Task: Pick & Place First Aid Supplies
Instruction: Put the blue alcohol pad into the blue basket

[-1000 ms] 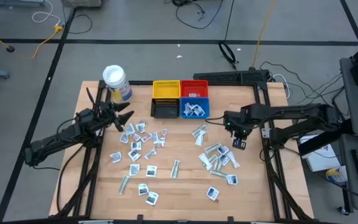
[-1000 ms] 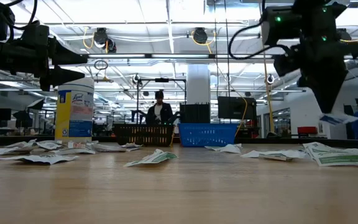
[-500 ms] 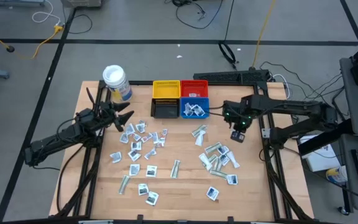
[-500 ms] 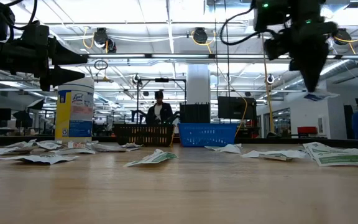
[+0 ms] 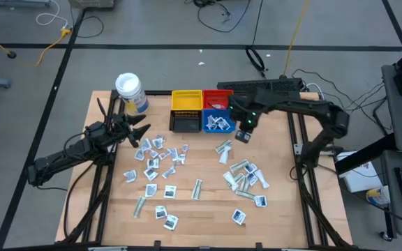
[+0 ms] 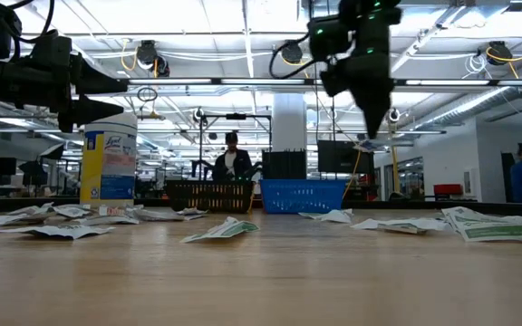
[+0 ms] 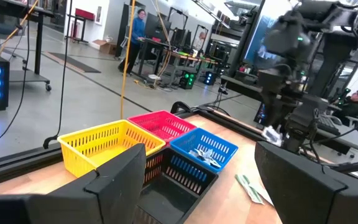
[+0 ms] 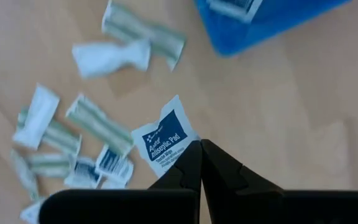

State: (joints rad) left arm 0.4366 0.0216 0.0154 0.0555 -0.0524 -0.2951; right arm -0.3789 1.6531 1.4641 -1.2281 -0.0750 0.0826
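Note:
First aid supplies, small white packets, lie flat in two patches on the wooden table: a left patch and a right patch. A few more lie in the blue bin. My right gripper hangs just right of the blue bin, pointing down, shut on one white packet with a blue label. My left gripper waits open and level at the table's left, near the left patch. My right gripper pinches the packet by one corner between its two fingertips, coming from above and pointing down. The packet juts out sideways below the fingertips, lifted well clear of the table.
Yellow, red and black bins stand with the blue one in a square block at the far middle. A white-lidded jar stands at the far left corner. A person shows in the room beyond.
My right gripper has risen and travelled toward the table's far edge and leftward, from above the right patch to beside the blue bin. It has stayed shut, and the packet has gone with it, clear of the table.

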